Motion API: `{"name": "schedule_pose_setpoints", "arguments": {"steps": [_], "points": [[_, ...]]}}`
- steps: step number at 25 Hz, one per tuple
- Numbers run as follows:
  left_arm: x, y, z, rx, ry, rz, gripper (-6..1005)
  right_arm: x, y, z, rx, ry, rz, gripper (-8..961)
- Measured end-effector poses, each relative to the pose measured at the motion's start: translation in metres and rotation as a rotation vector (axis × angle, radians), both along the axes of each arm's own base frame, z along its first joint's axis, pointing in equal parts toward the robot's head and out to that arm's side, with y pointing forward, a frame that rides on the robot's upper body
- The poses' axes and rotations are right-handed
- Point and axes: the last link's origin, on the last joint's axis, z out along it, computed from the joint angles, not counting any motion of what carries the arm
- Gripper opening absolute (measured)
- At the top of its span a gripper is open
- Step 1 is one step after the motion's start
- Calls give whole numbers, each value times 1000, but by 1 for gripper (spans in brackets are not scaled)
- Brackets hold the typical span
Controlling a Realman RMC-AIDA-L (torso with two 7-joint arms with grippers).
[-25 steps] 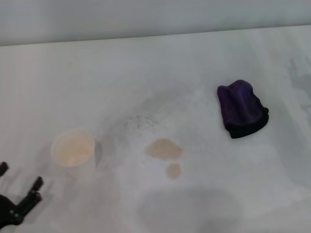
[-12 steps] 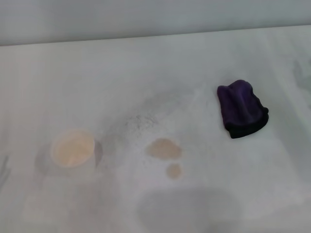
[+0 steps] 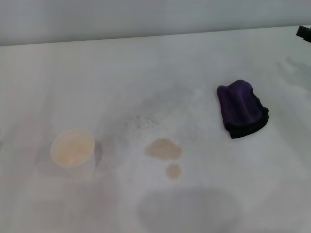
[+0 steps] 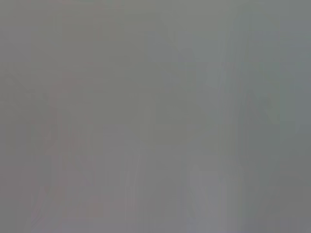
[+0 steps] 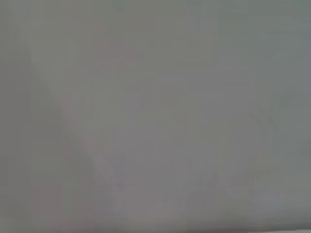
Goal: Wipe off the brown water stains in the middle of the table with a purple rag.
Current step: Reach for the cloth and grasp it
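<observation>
The purple rag (image 3: 242,108), dark purple with a black edge, lies bunched on the white table (image 3: 146,73) at the right. The brown water stains sit mid-table in the head view: a larger oval blotch (image 3: 164,149) and a small round dot (image 3: 173,170) just in front of it. The rag is well to the right of them and apart from them. A small dark piece of my right gripper (image 3: 304,32) shows at the far right edge, behind and to the right of the rag. My left gripper is out of view. Both wrist views show only plain grey.
A white paper cup (image 3: 73,148) with pale tan liquid stands upright on the left, apart from the stains. The table's back edge (image 3: 146,36) meets a grey wall. Faint grey speckles (image 3: 141,121) lie behind the stains.
My left gripper, seen at the lower left corner a second ago, has left the head view. A dark piece of my right gripper has come in at the upper right edge.
</observation>
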Motion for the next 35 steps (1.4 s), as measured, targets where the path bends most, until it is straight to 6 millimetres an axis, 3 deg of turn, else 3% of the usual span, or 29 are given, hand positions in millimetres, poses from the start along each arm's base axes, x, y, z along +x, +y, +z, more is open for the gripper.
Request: {"name": "schedule_pose_setpoints", "arguments": {"steps": [7, 12, 14, 20, 30, 35], "points": [[6, 12, 9, 42, 4, -29, 872, -39, 6, 16, -202, -101, -13, 502], [9, 17, 12, 57, 9, -42, 871, -78, 19, 1, -434, -240, -61, 665], [10, 18, 12, 62, 29, -45, 871, -90, 26, -8, -521, -302, -105, 662], [11, 20, 12, 70, 53, -52, 871, -106, 31, -30, -653, -444, -226, 654], [15, 22, 14, 80, 57, -73, 871, -137, 42, -69, -727, -560, -260, 646], [17, 25, 17, 93, 78, -88, 871, -138, 44, -85, -763, -561, -287, 645]]}}
